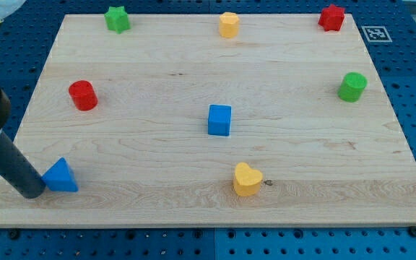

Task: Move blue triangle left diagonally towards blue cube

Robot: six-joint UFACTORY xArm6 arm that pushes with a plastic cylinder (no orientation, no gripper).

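Contact looks made: the rod's tip [32,193] sits against the left edge of the blue triangle [61,176], near the tabletop's [302,159] bottom-left corner. This end effector has no jaws and holds nothing. The blue cube [219,120] lies well apart, up and to the view's right. The push is just starting, probably; next it must drive the triangle diagonally toward the cube.

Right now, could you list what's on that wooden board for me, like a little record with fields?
board: wooden, on blue pegboard
my tip: at the view's bottom left, against the blue triangle's left side
blue triangle: bottom left corner
blue cube: centre, up and right of the triangle
yellow heart: below the cube
red cylinder: left
green cylinder: right
top edge: green star, yellow block, red star
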